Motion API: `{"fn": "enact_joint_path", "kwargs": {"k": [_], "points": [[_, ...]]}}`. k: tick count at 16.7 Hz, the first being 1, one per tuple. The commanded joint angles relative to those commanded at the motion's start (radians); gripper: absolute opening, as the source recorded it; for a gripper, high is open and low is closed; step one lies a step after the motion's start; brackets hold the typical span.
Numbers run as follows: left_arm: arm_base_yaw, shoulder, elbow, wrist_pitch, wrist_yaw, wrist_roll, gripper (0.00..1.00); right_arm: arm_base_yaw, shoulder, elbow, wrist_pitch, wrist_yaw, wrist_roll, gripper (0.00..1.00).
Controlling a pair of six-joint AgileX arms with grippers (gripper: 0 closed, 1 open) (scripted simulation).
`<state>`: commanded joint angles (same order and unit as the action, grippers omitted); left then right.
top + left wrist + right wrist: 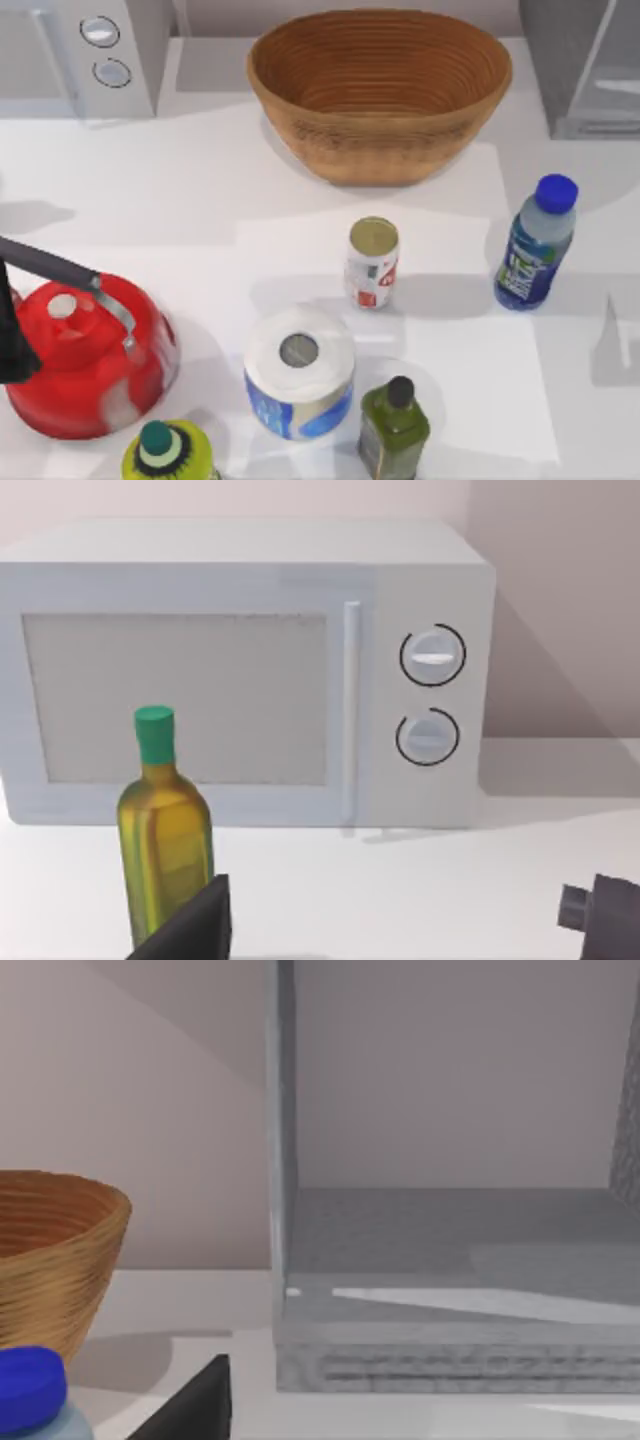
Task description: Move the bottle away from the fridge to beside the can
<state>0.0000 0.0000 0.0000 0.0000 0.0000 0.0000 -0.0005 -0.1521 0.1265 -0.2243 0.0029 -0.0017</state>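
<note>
The desk (150, 190) is carrying the olive-green bottle (393, 428) and the yellow-green bottle (168, 455) at its near edge, with the paper roll (299, 385) and the red kettle (88, 352) just behind them. Farther in, the can (372, 262) is standing near the middle, and the bottle (536, 242) is standing upright toward the right edge, well apart from the can and short of the fridge (590, 62) at the far right corner. The task is looking barely started: the bottle is sitting untouched on the desk, so the grasp, the carry and the placing are all remaining.

The right wrist view is showing the bottle's blue cap (28, 1385) close under the right claw, beside 1 dark finger (195, 1405), with the fridge's open interior (450, 1220) beyond; whether that claw is apart or together cannot be told. The left arm (12, 330) is sitting at the desk's left edge by the kettle, facing the microwave (250, 670).
</note>
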Motion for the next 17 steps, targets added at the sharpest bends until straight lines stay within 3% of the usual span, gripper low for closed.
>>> {"fn": "enact_joint_path", "kwargs": {"k": [11, 17], "points": [[0.0, 0.0, 0.0, 0.0, 0.0, 0.0, 1.0, -0.001, -0.497, 0.405, -0.966, -0.005, -0.005, 1.0], [0.0, 0.0, 0.0, 0.0, 0.0, 0.0, 1.0, -0.003, -0.651, 0.532, -1.242, -0.005, -0.009, 1.0]]}}
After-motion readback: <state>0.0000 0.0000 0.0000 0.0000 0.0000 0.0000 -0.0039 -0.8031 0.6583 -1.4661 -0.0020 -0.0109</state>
